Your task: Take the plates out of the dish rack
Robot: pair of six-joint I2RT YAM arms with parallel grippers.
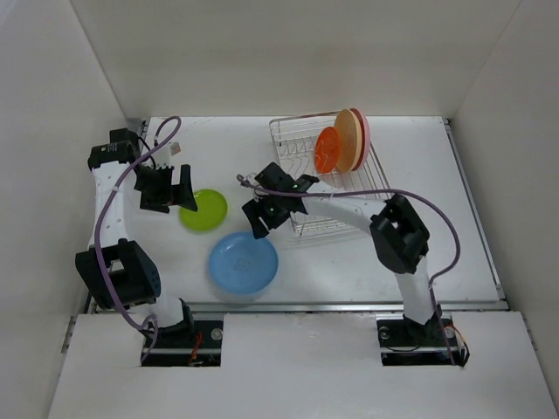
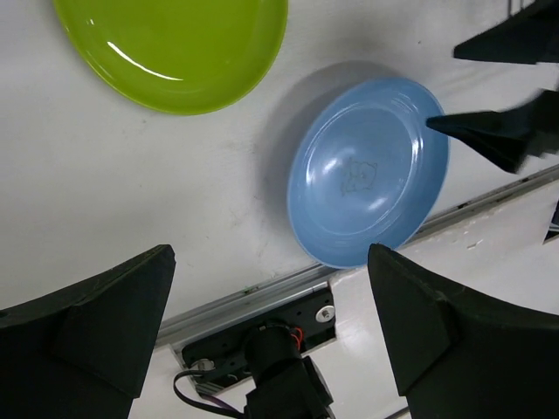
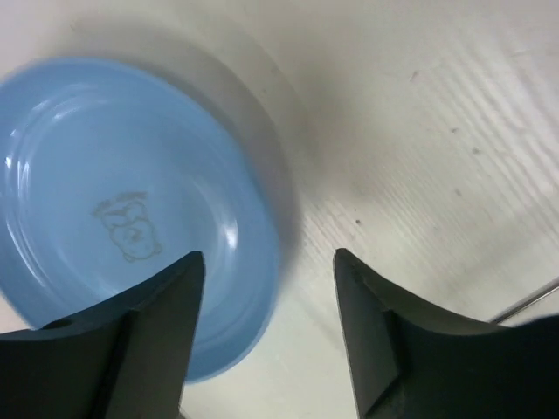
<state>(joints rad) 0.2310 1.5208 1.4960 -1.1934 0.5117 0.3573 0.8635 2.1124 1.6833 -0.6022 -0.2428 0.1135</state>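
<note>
The blue plate (image 1: 243, 262) lies flat on the table at the front; it also shows in the left wrist view (image 2: 367, 170) and the right wrist view (image 3: 113, 218). The lime green plate (image 1: 203, 209) lies flat behind and left of it (image 2: 175, 44). The wire dish rack (image 1: 288, 131) stands at the back right and holds the orange-red plate (image 1: 326, 150), the pale yellow-orange plate (image 1: 348, 140) and the pink plate (image 1: 362, 129) on edge. My right gripper (image 1: 266, 225) (image 3: 268, 256) is open and empty, above the blue plate's right rim. My left gripper (image 1: 185, 199) (image 2: 271, 262) is open and empty beside the green plate.
White walls enclose the table on three sides. A metal rail (image 1: 349, 305) runs along the front edge, with the arm bases in front of it. My right gripper's fingers (image 2: 489, 135) show at the right of the left wrist view. A purple cable (image 1: 109, 201) loops along the left arm.
</note>
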